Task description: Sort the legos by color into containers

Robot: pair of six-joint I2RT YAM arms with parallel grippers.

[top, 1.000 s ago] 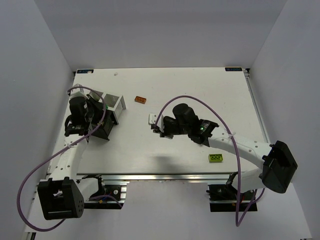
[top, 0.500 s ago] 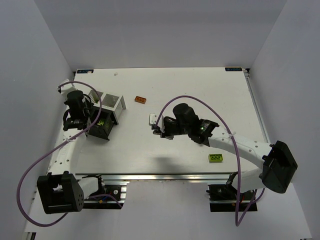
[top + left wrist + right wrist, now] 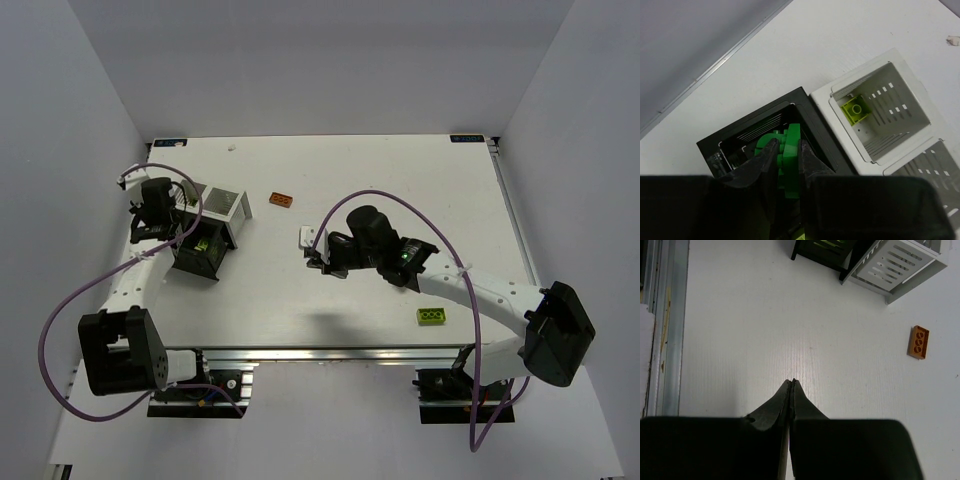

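Near the white container [image 3: 241, 204] lies an orange brick [image 3: 282, 199].

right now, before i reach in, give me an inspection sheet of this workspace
surface: white table, flat and matte.
job's things: green brick held over the black container; lime brick inside the adjoining white container; orange brick and loose lime brick lying on the table.
clutter: nothing seen.
grippers: left gripper shut on the green brick; right gripper shut, empty, above bare table.
cables: purple cables loop along both arms, apart from the bricks.
surroundings: white enclosure walls; metal rail along the near edge.
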